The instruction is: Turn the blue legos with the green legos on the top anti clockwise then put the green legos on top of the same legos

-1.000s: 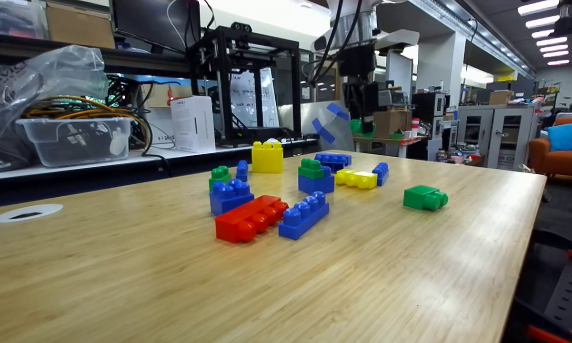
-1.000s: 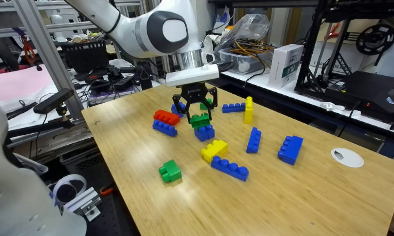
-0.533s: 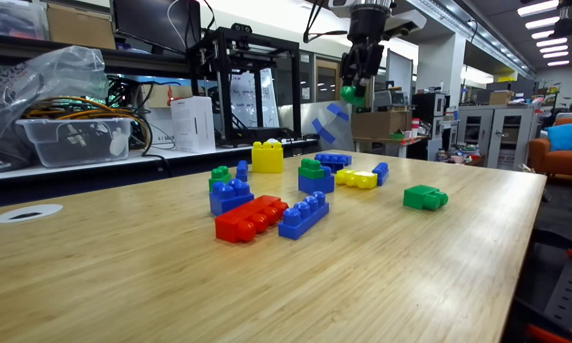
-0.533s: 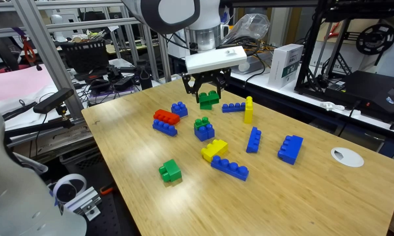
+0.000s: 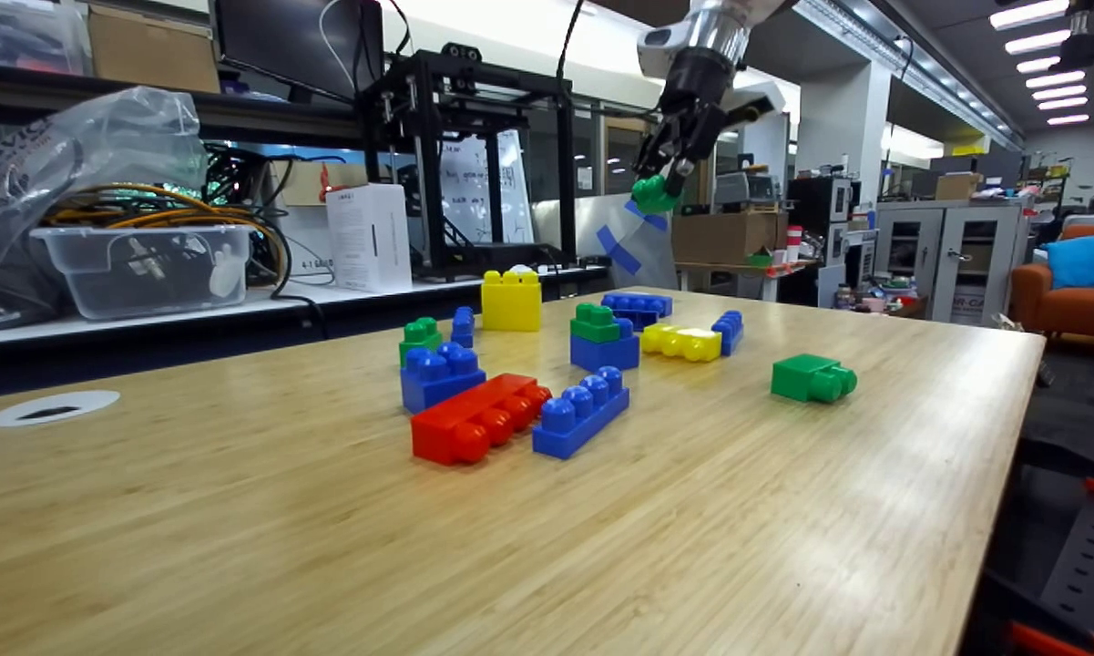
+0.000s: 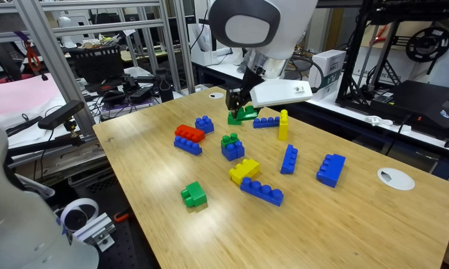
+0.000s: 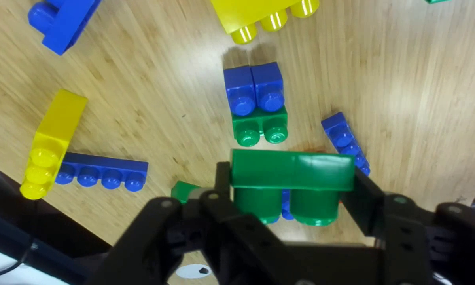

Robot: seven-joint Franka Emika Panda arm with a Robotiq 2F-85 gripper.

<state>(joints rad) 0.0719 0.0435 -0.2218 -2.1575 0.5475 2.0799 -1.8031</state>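
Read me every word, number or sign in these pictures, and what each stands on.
"SERVICE": crumpled clear plastic bag
"PLA": tall white cardboard box
"4-1 GAL", then cut off: pale box partly hidden by the tall one
Too small or blurred: handwriting on the upright whiteboard, the tall box's other print, lettering inside the grey glass-doored cabinet, tiny print on the flat black machine

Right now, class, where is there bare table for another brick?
In an exterior view, the table is bare in front of the near green brick, nearest blue bar and near disc, and left of the red brick. Crowded: the middle, around the stack and lying yellow brick.
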